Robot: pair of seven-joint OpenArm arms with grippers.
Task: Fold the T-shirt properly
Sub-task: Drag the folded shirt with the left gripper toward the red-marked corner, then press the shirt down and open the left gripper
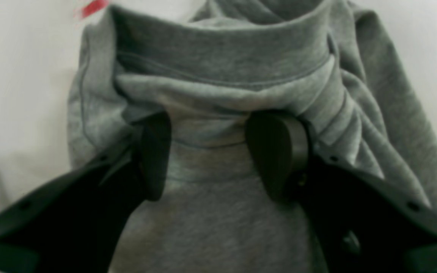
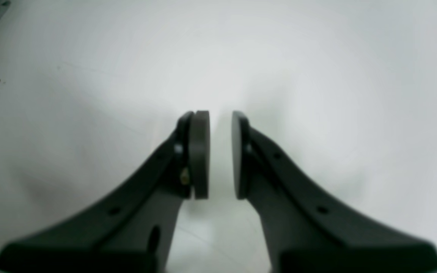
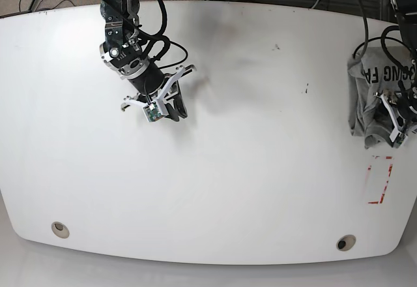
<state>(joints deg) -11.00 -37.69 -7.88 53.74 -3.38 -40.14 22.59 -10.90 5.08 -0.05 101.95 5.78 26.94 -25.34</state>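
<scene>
The grey T-shirt (image 3: 368, 98) lies crumpled in a heap at the table's right edge, with part of its black lettering (image 3: 384, 73) showing. My left gripper (image 3: 396, 119) is down on the heap's lower right part. In the left wrist view its fingers (image 1: 275, 151) stand wide apart on the T-shirt (image 1: 218, 57). A rolled fold lies across their tips and flat cloth runs between them, so the left gripper (image 1: 212, 121) is open. My right gripper (image 3: 171, 107) hovers over bare table at the upper left. Its pads (image 2: 199, 151) are nearly together, and the right gripper (image 2: 220, 113) holds nothing.
A red tape outline (image 3: 379, 181) marks the white table (image 3: 260, 137) just below the heap, and a red bit (image 1: 91, 7) of it shows in the left wrist view. Two round holes (image 3: 60, 229) (image 3: 345, 242) sit near the front edge. Cables run behind the far edge.
</scene>
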